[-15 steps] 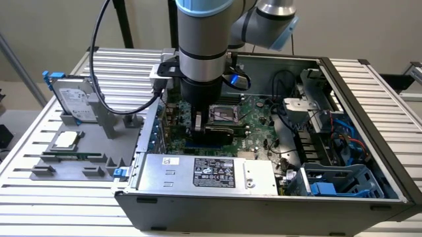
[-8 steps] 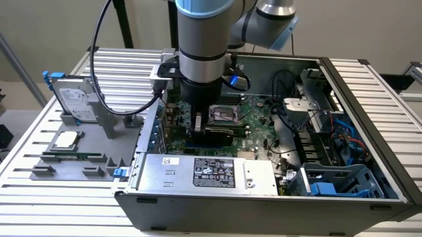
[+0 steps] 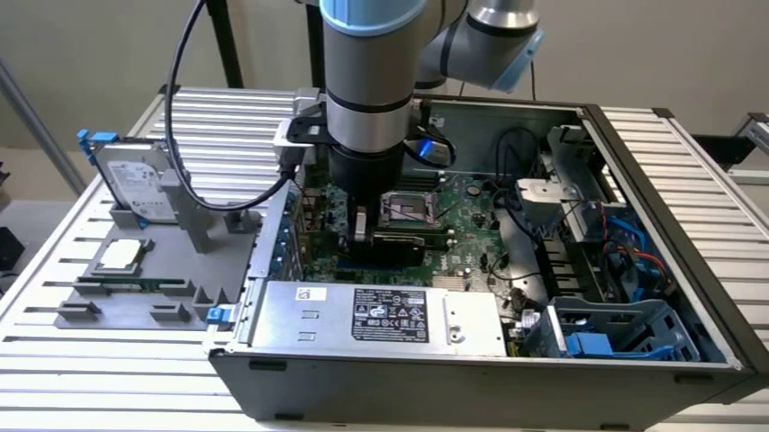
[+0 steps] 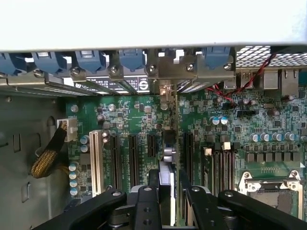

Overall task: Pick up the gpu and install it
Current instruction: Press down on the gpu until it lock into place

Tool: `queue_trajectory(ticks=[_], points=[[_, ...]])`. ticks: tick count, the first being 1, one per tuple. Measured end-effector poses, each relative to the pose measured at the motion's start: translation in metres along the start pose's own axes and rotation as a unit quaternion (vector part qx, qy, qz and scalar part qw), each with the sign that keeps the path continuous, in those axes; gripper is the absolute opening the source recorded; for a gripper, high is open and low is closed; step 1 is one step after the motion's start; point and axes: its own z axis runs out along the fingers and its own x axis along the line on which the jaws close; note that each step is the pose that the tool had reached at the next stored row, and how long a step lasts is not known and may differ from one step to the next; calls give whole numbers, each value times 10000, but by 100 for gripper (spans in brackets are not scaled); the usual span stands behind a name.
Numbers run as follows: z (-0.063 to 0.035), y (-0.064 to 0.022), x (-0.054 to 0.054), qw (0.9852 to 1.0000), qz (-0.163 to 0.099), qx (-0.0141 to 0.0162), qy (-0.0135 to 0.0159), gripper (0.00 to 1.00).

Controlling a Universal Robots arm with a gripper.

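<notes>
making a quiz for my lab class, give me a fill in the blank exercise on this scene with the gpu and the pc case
1. The gripper is shut on the ____, held edge-on above the motherboard.
2. The arm reaches down into the open computer ____.
3. On the grey fixture outside the case, the hard drive stands ____.
4. The CPU socket on the motherboard is ____.

Missing words: gpu; case; upright; empty
</notes>
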Motion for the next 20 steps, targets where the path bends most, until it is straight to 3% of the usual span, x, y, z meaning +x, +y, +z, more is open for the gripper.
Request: queue_trajectory(ticks=[3, 11, 12, 13, 20], points=[[16, -1, -1, 10000, 0, -1, 3, 0], [26, -4, -8, 10000, 1, -22, 54, 0], [-21, -6, -15, 10000, 2, -24, 56, 0], [-62, -7, -17, 10000, 1, -13, 38, 0], [-72, -4, -11, 10000, 0, -22, 46, 0]])
